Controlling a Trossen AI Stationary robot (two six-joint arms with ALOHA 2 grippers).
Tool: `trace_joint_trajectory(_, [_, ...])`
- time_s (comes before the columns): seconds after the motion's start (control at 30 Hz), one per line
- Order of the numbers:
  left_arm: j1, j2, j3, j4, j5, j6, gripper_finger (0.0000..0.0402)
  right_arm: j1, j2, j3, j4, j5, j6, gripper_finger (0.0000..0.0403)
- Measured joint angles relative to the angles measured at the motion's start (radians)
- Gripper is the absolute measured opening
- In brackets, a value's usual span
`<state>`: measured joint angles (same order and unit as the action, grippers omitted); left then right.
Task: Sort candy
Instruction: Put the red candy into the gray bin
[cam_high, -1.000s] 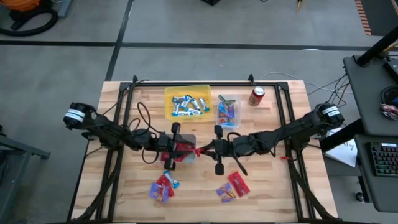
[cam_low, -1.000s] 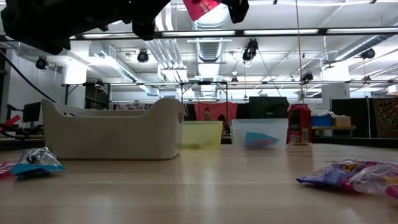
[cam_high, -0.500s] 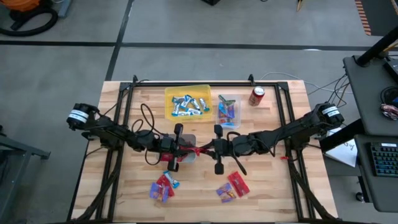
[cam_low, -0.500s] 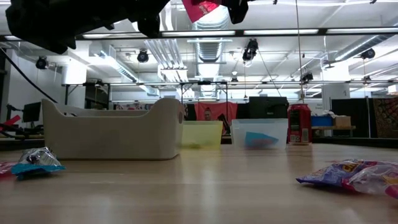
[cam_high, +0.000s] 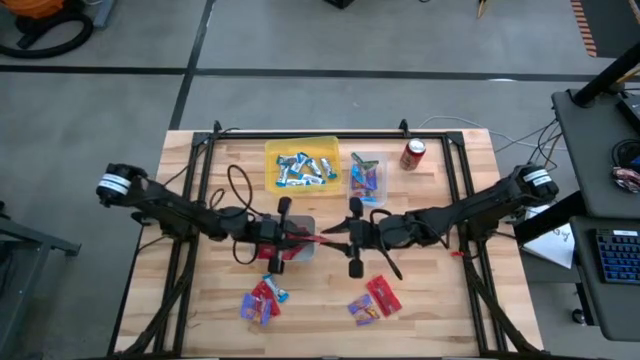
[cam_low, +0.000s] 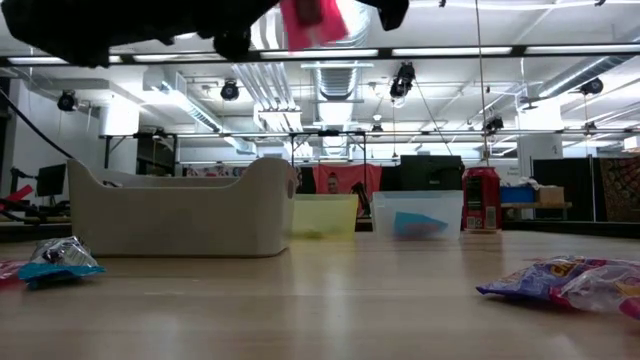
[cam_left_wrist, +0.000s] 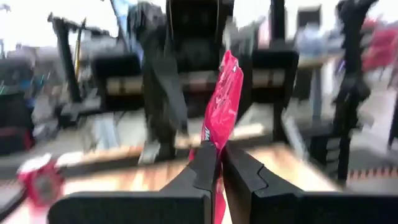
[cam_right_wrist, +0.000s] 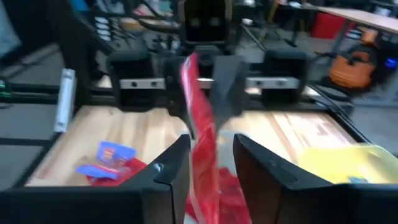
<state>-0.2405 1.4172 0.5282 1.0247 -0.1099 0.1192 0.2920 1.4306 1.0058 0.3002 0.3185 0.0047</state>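
Near the front of the wooden counter (cam_high: 420, 310) lie two small heaps of loose candy (cam_high: 262, 300). At its middle the left hand (cam_left_wrist: 219, 163) pinches a red candy packet (cam_left_wrist: 225, 90) above a pale bin (cam_low: 180, 212), while the right hand (cam_right_wrist: 211, 163) faces it with fingers spread around the packet's other end. Farther back stand a yellow bin (cam_high: 300, 166) of blue-and-silver bars, a clear bin (cam_high: 368, 178), and a red can (cam_high: 413, 154).

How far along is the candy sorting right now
Partly done: blue-and-silver bars fill the yellow bin, mixed packets sit in the clear bin. In hand: the left gripper is shut on a red packet between the open right gripper's fingers. Left: two candy piles near the table's front.
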Motion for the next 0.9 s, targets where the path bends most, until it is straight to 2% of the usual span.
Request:
trace_joint_trajectory(0.2, [-0.004, -0.225, 0.007, -0.576, -0.159, -0.087, 0.0000, 0.000, -0.033, 0.000, -0.110, 0.086, 0.045, 0.0121])
trace_joint_trajectory(0.3, [-0.005, -0.310, 0.038, -0.875, -0.179, -0.196, 0.0000, 0.000, -0.029, 0.000, -0.119, 0.093, 0.048, 0.0121])
trace_joint_trajectory(0.43, [-0.008, -0.356, 0.096, -1.176, -0.179, -0.312, 0.0000, 0.000, -0.025, 0.000, -0.117, 0.094, 0.047, 0.0121])
trace_joint_trajectory(0.63, [-0.008, -0.303, 0.216, -1.487, -0.174, -0.404, 0.0000, -0.001, -0.024, 0.000, -0.118, 0.094, 0.047, 0.0121])
trace_joint_trajectory(0.9, [-0.008, -0.086, 0.419, -1.791, -0.169, -0.384, 0.0000, -0.001, -0.023, 0.000, -0.134, 0.094, 0.047, 0.0121])
